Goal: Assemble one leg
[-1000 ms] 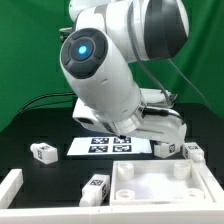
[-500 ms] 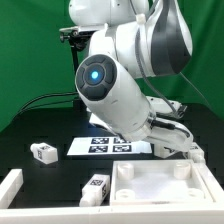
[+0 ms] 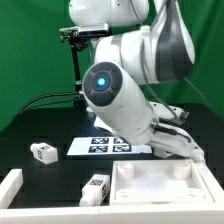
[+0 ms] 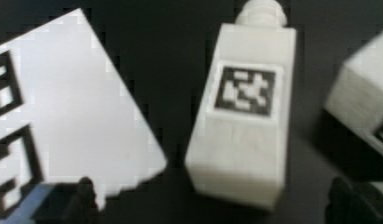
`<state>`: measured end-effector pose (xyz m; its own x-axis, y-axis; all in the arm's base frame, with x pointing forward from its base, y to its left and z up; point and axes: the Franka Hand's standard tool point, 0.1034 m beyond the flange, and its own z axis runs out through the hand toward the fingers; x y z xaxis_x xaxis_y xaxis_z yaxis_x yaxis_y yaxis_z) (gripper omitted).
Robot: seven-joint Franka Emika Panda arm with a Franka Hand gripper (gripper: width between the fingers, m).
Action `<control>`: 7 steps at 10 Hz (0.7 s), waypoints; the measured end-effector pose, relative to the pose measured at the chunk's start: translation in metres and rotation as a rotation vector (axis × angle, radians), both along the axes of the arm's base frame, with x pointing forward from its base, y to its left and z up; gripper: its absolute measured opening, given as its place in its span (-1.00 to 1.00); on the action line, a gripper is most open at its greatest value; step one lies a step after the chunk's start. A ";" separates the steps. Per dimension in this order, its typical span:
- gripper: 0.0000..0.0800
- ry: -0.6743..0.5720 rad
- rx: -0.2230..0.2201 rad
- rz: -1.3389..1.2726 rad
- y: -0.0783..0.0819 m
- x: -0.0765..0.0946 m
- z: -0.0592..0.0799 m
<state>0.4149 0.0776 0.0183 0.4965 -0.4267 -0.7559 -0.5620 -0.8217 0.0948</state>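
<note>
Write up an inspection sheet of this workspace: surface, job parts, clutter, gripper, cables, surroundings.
Surface: black table; marker board lies flat on it.
Job's things: leg lies under the gripper, untouched; second leg, third leg and fourth leg lie loose; white tabletop sits at the front.
Clutter: nothing seen.
Grippers: gripper open, over the leg.
Cables: black cable behind the table.
Surroundings: green backdrop; camera stand.

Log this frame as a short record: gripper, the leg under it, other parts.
gripper: open, fingers either side of the leg, not touching it
leg: lying flat, marker up, beside the marker board
spare legs: three, loose on the table
tabletop: exterior view's lower right, no leg seen fitted
</note>
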 end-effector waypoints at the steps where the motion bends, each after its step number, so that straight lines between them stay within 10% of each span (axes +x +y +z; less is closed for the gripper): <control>1: 0.62 0.006 -0.002 0.006 0.005 -0.008 -0.005; 5: 0.62 0.036 0.007 0.014 0.008 -0.015 -0.008; 7: -0.09 0.036 0.007 0.015 0.008 -0.015 -0.008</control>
<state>0.3995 0.0853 0.0099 0.4748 -0.4144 -0.7765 -0.5463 -0.8305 0.1092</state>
